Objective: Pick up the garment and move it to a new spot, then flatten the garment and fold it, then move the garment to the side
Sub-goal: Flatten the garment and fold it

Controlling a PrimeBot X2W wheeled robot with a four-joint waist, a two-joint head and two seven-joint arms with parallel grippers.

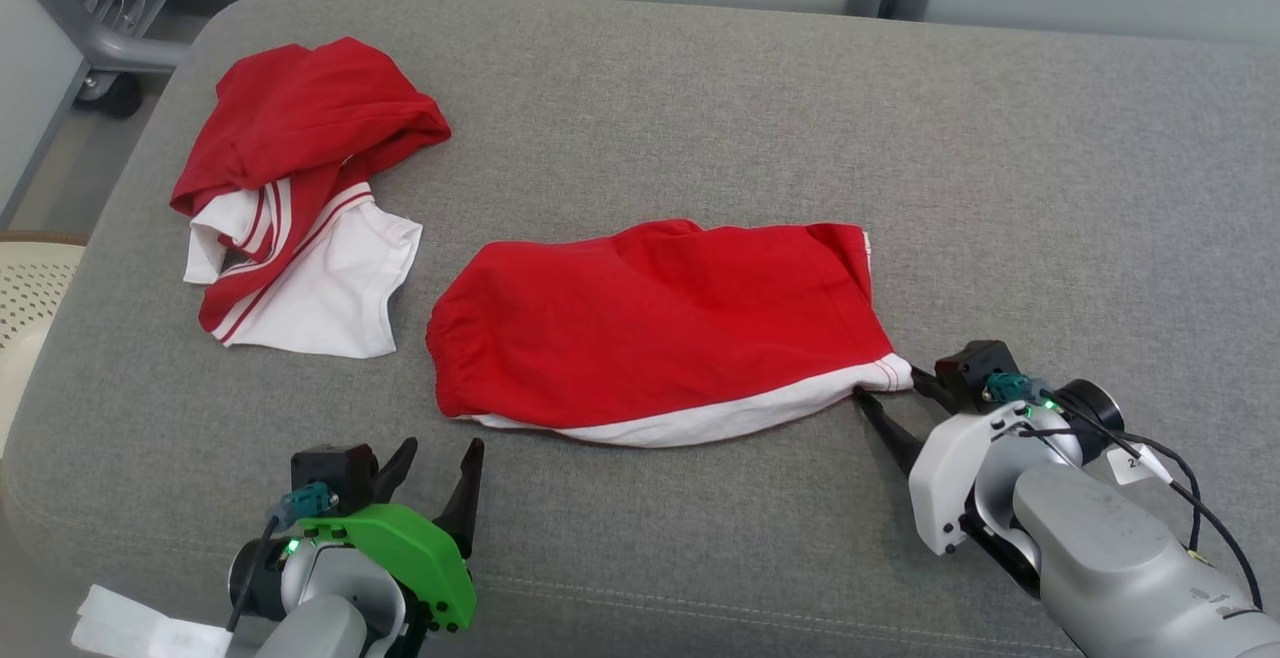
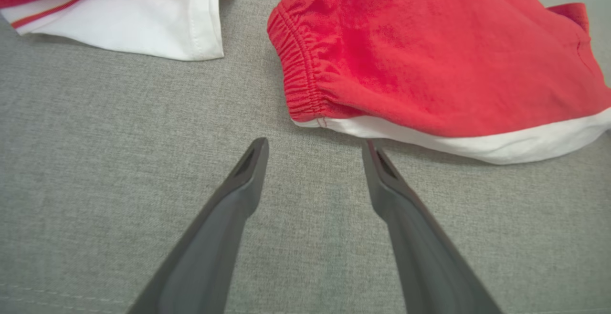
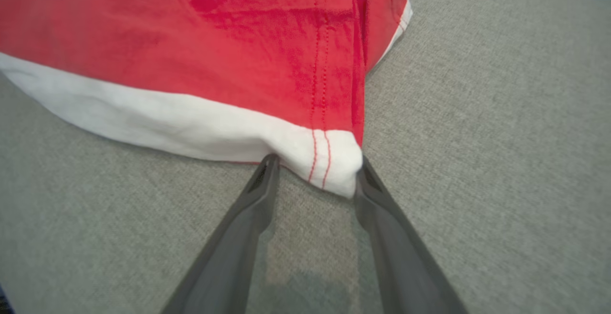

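Observation:
The garment (image 1: 660, 328), red shorts with a white hem, lies spread across the middle of the grey cushion (image 1: 720, 98). Its elastic waistband points towards the left. My right gripper (image 1: 888, 385) is at the shorts' lower right corner. In the right wrist view the gripper (image 3: 317, 161) is open, with the white hem corner of the garment (image 3: 215, 42) between its two fingertips and touching both. My left gripper (image 1: 442, 448) hovers open and empty near the front edge. In the left wrist view that gripper (image 2: 315, 144) is just short of the garment's (image 2: 429, 66) waistband corner.
A second red and white garment (image 1: 300, 188) lies crumpled at the cushion's back left, and its white edge (image 2: 143, 23) shows in the left wrist view. A cream perforated basket (image 1: 25, 288) stands off the left edge. A grey metal frame with a caster (image 1: 100, 48) is behind it.

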